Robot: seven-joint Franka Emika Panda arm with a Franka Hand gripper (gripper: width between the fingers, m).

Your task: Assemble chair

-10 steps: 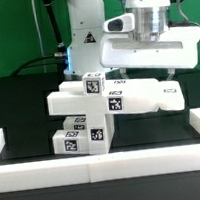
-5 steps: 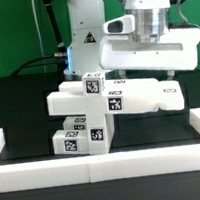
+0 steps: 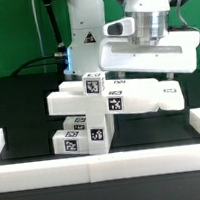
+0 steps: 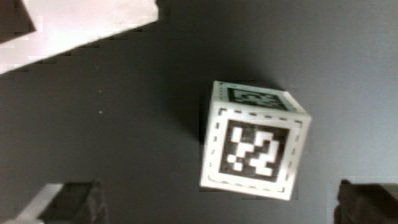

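While the tool [image 3: 164, 76] hangs above the black table [image 3: 23, 107] with its jaws spread wide and nothing between them, the chair parts [image 3: 98, 103] stand stacked near the middle of the exterior view, close behind the white border rail [image 3: 106, 166]. In that view the stack is a cluster of tagged white pieces: a long bar [image 3: 138, 97] lying roughly level and running toward the exterior view's right, a small tagged block [image 3: 93, 87] on top, and lower pieces [image 3: 81, 140] beneath, just behind the rail.

The relation that matters is vertical. The tool sits beyond the right-hand stretch of the long bar, low over the table and apparently not touching; how much gap remains cannot be told from this angle. The wrist view looks straight down on one tagged block [image 4: 253, 148], which lies between the two dark fingertips [image 4: 71, 203] showing at the frame's edge, tilted slightly off square to them. Another white piece [image 4: 71, 35] crosses a corner of that view.

Judging from this, a descent would bring the fingers down either side of the block, and a small wrist turn to square up with its faces looks advisable first.
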